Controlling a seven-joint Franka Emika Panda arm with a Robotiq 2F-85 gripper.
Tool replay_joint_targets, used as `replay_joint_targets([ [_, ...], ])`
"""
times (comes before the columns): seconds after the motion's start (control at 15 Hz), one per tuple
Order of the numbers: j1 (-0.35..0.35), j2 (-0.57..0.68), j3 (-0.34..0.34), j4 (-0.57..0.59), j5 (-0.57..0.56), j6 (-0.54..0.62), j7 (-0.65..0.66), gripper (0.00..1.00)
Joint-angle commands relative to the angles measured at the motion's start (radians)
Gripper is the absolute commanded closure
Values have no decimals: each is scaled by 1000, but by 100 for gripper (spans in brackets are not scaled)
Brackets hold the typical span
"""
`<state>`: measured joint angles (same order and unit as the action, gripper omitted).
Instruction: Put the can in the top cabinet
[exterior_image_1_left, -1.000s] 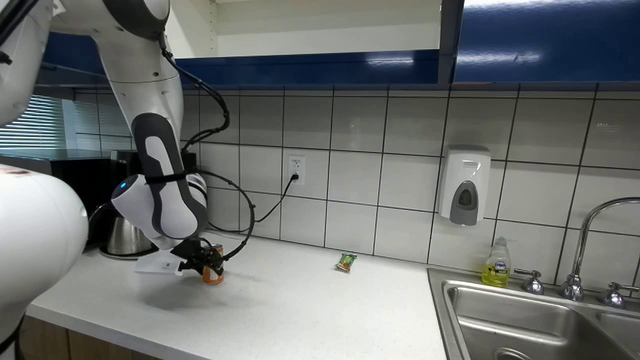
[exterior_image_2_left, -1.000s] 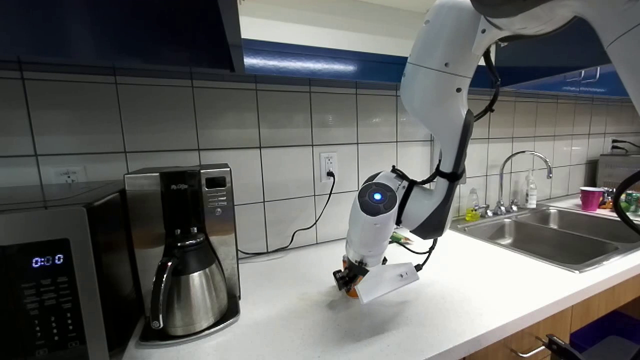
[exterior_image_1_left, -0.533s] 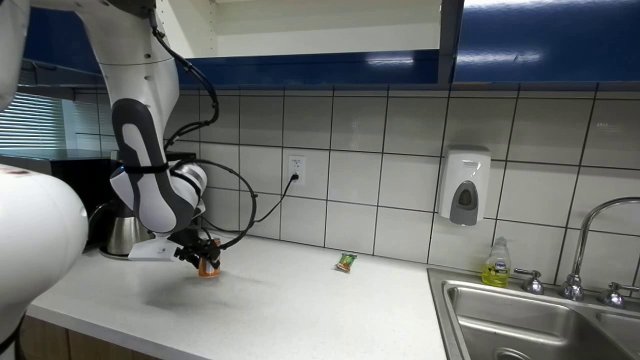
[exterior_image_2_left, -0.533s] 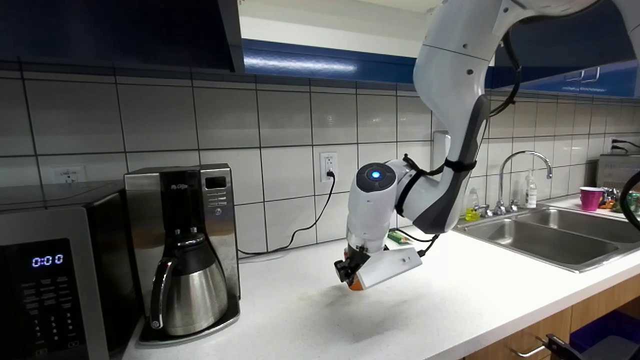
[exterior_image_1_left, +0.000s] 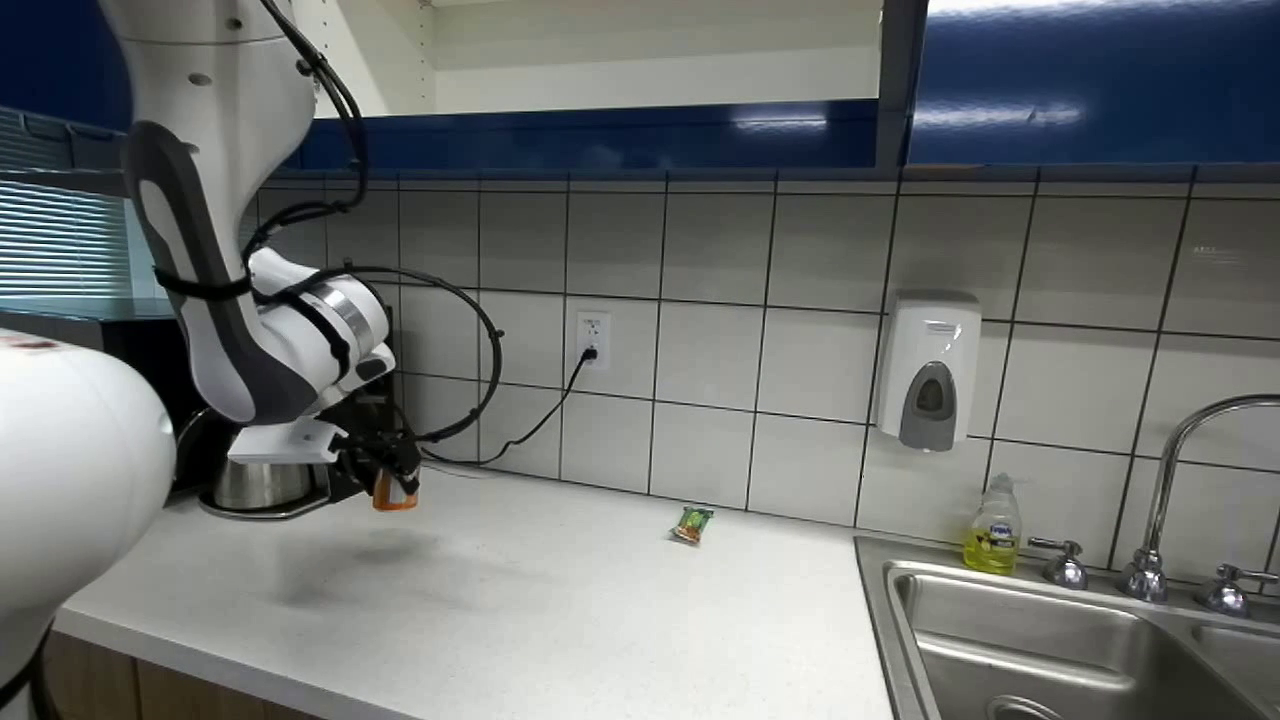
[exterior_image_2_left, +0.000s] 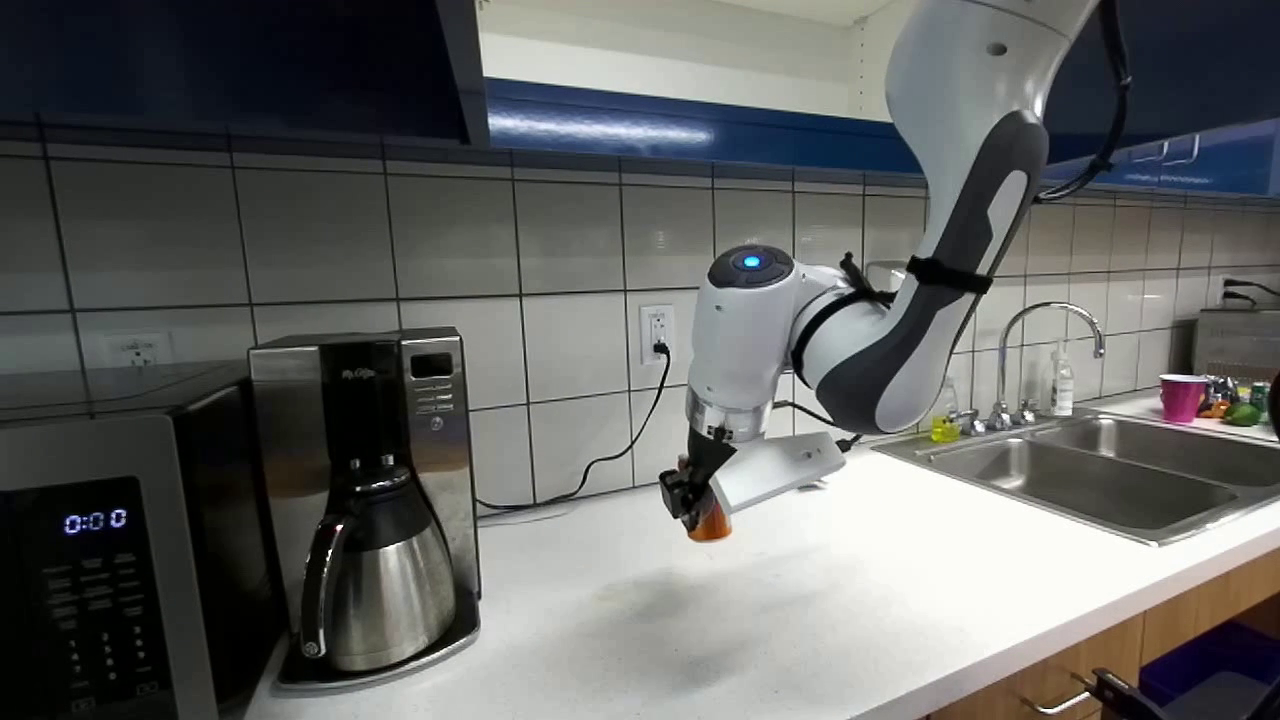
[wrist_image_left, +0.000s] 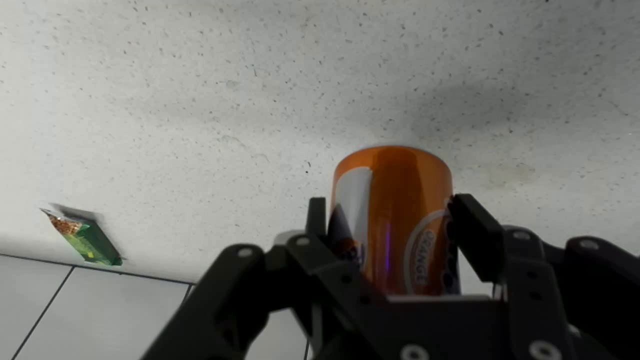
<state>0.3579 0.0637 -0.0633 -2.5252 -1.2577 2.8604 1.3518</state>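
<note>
The orange can (wrist_image_left: 400, 215) sits between the black fingers of my gripper (wrist_image_left: 387, 210) in the wrist view, a finger against each side. In both exterior views the can (exterior_image_1_left: 394, 494) (exterior_image_2_left: 710, 524) is held above the white counter, slightly tilted, its upper part hidden by the gripper (exterior_image_1_left: 385, 462) (exterior_image_2_left: 692, 492). My gripper is shut on it. The top cabinet (exterior_image_1_left: 600, 135) is on the wall, well above the gripper. Its pale interior is open to view in both exterior views, over a glossy blue lower edge (exterior_image_2_left: 620, 112).
A coffee machine with a steel pot (exterior_image_2_left: 392, 590) and a microwave (exterior_image_2_left: 110, 560) stand on the counter. A small green packet (exterior_image_1_left: 692, 524) lies near the tiled wall. A sink (exterior_image_1_left: 1020, 630) and a soap bottle (exterior_image_1_left: 993, 530) are farther along. A cord (exterior_image_2_left: 640, 440) hangs from the outlet.
My gripper has risen from the counter with the can, which now hangs clear of the surface and leans slightly. The arm's upper links have shifted back and the wrist is higher.
</note>
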Motion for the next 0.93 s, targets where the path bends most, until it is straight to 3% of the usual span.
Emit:
replay_joint_targets([
  [0.0, -66, -163, 106, -75, 206, -49, -205, 60],
  [0.53, -81, -428, 223, -94, 689, -228, -575, 60],
  [0.87, -115, -584, 287, -56, 879, -392, -728, 60],
])
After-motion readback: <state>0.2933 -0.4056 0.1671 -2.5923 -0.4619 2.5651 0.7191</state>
